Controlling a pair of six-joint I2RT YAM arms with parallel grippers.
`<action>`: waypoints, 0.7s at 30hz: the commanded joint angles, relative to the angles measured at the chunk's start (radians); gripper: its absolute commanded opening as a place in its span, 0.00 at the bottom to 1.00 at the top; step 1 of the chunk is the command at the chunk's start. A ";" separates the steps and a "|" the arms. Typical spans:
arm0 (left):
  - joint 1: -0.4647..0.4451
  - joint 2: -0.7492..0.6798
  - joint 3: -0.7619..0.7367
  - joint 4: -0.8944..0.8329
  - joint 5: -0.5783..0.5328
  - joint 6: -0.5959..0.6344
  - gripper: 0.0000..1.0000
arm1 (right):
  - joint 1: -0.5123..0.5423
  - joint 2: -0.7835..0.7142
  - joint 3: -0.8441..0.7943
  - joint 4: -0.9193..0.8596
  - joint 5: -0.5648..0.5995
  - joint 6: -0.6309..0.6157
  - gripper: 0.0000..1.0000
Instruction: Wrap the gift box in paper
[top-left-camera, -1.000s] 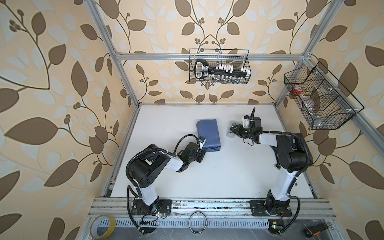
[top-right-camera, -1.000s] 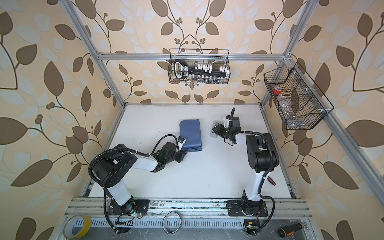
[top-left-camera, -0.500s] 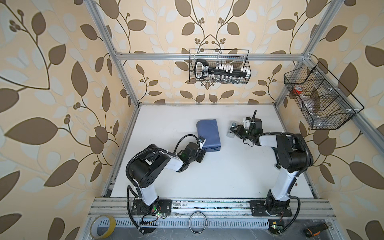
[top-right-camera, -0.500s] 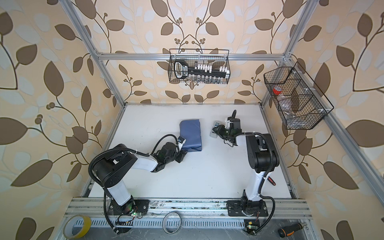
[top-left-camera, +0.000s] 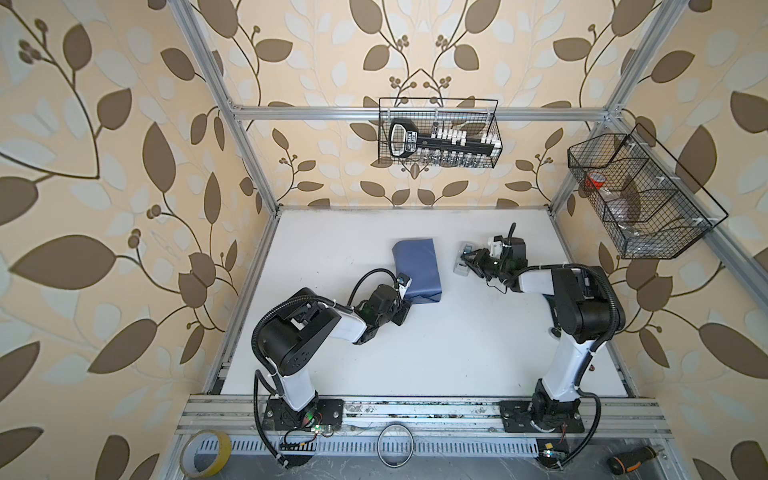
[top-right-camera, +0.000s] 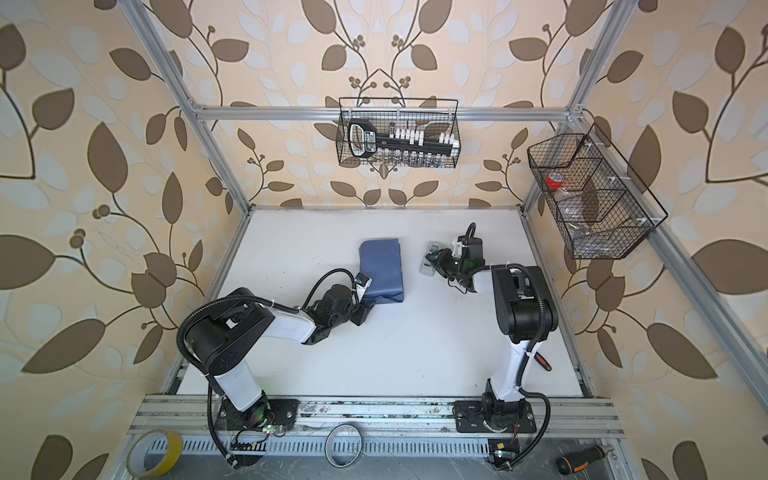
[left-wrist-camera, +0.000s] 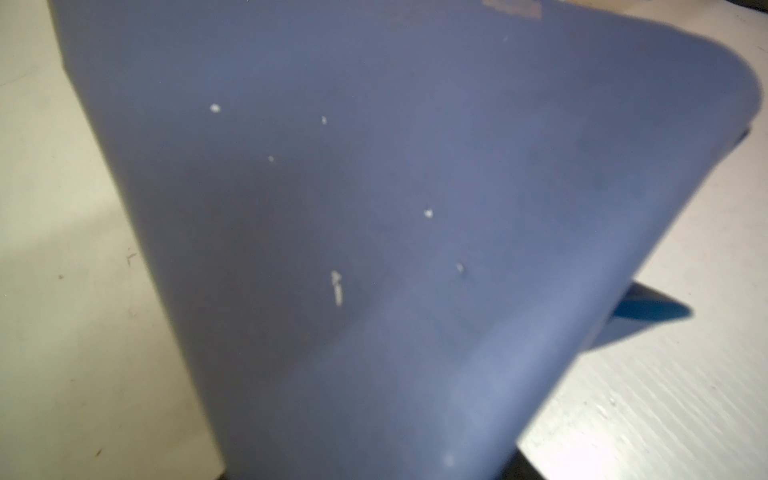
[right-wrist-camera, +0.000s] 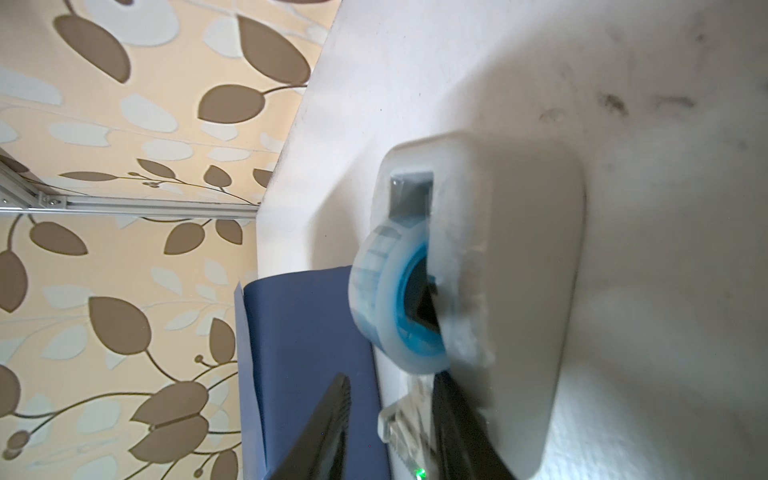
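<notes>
Both top views: paper touching left hand; right hand well apart.

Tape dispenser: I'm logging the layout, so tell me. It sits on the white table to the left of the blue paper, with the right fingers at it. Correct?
Not quite. The tape dispenser sits to the right of the blue paper, not to the left; both top views show it. It is on the white table, with the right fingers at it.

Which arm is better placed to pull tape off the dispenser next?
Right. The right gripper sits at the tape dispenser, jaws apart; the left gripper is at the near edge of the paper.
</notes>
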 joint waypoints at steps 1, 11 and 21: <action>0.012 -0.007 0.002 0.035 0.017 -0.011 0.53 | -0.005 0.050 -0.028 -0.015 -0.002 0.054 0.36; 0.013 -0.009 0.000 0.034 0.016 -0.011 0.53 | -0.007 0.064 -0.040 0.050 -0.034 0.095 0.28; 0.014 -0.007 0.002 0.034 0.017 -0.011 0.53 | -0.008 0.062 -0.047 0.065 -0.049 0.089 0.19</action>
